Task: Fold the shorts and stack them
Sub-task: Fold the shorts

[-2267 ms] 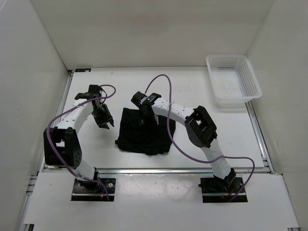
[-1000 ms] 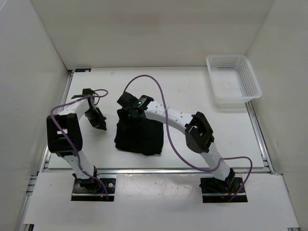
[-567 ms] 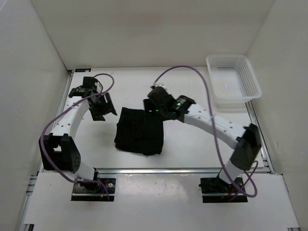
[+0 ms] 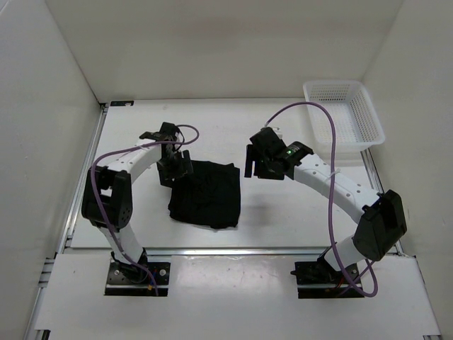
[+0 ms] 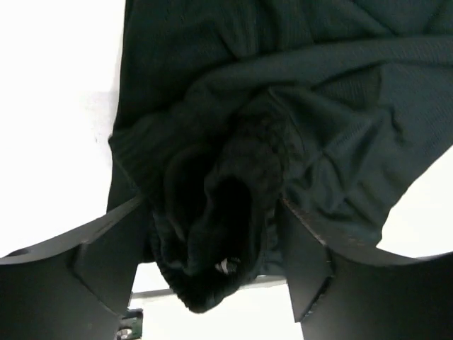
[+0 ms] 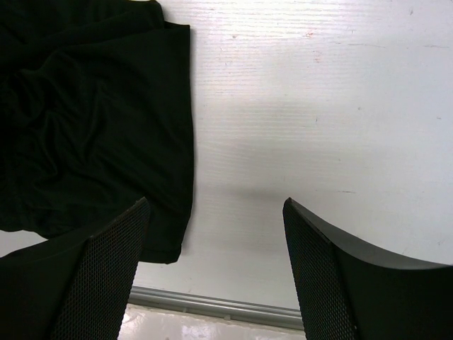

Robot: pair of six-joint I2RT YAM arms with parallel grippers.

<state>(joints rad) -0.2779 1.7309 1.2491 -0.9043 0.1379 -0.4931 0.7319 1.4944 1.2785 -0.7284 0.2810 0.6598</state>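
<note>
Here, soft black shorts (image 4: 205,195), folded square and wrinkly. Left gripper (image 5: 212,202) wide around a bunched, ribbed edge. Right gripper (image 6: 216,202) wide, empty, over white table (image 6: 297,106).

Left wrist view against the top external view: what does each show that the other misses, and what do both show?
Only the left wrist view: a bunched fold of the shorts between the left gripper's spread fingers. Only the top view: the white basket at the far right and the right gripper, over bare table beside the shorts. Both: the black shorts on the white table.
</note>
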